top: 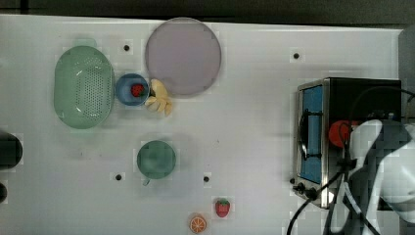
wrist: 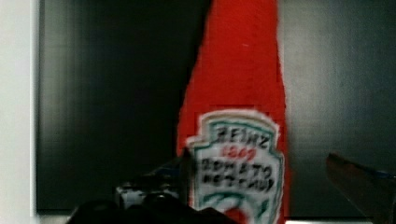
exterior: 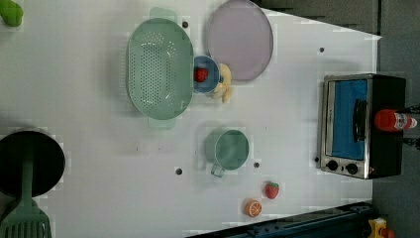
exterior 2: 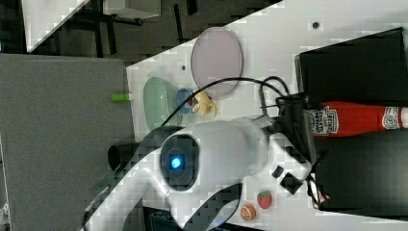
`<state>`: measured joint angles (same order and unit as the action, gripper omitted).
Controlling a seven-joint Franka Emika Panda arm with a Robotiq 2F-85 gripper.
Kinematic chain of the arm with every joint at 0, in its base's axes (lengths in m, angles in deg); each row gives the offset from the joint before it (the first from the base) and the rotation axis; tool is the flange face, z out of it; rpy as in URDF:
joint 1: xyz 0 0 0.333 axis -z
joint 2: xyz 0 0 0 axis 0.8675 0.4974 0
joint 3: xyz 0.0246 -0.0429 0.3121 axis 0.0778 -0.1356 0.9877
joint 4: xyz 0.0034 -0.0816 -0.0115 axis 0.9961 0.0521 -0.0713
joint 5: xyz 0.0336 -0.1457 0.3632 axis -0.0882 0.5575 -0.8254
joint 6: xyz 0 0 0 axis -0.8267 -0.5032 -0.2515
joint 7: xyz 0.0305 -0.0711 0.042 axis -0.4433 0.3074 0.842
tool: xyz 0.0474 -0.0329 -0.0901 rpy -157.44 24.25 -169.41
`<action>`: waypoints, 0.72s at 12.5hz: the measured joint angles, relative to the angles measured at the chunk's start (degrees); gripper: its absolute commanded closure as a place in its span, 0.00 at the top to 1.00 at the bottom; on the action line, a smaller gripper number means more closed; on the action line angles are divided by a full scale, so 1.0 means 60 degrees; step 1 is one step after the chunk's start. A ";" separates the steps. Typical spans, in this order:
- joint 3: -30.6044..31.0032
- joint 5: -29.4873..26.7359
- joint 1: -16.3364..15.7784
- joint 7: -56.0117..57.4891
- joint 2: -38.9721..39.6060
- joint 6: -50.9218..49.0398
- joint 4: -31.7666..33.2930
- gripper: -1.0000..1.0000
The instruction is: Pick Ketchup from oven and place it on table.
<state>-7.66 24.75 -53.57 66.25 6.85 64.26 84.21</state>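
The Ketchup point(exterior 2: 356, 119), a red bottle with a white label, lies on its side on the black top of the oven point(exterior: 346, 124). From above, the Ketchup point(top: 337, 133) is a red round shape partly under the white arm point(top: 381, 161). The oven's blue glass door point(top: 313, 132) is closed. My gripper point(wrist: 257, 163) is open, its two dark fingers point(wrist: 154, 186) on either side of the bottle's labelled lower body point(wrist: 233, 158); one sits close against the label, the other stands apart. In the right view my gripper point(exterior 2: 305, 124) is level with the label. The white table point(top: 244, 122) spreads beside the oven.
On the table are a lilac plate point(top: 183, 56), a green colander point(top: 84, 87), a blue bowl holding a strawberry point(top: 132, 89), a banana point(top: 160, 98), a green mug point(top: 156, 159), a loose strawberry point(top: 222, 207) and an orange half point(top: 198, 223). Black cables point(top: 313, 200) trail past the oven knobs.
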 measured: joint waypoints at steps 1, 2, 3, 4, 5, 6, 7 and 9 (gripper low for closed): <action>-0.0023 -0.0084 0.0011 0.0000 0.0305 0.0140 0.0000 1.00; -0.0047 -0.0133 -0.0035 -0.0001 0.0506 0.0107 0.0093 1.00; -0.0079 -0.0138 -0.0099 -0.0002 0.0655 -0.0061 0.0168 1.00; -0.0047 -0.0121 -0.0110 -0.0002 0.0683 -0.0140 0.0196 1.00; -0.0065 -0.0119 -0.0103 -0.0002 0.0667 -0.0056 0.0187 0.96; -0.0033 -0.0174 -0.0067 -0.0002 0.0669 0.0023 0.0159 0.85; 0.0019 -0.0246 -0.0040 -0.0022 0.0674 -0.0065 0.0093 0.72; -0.0037 -0.0521 -0.0117 -0.0093 0.0690 -0.0177 -0.0019 0.64</action>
<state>-7.88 21.62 -54.27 65.69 10.99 63.20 84.09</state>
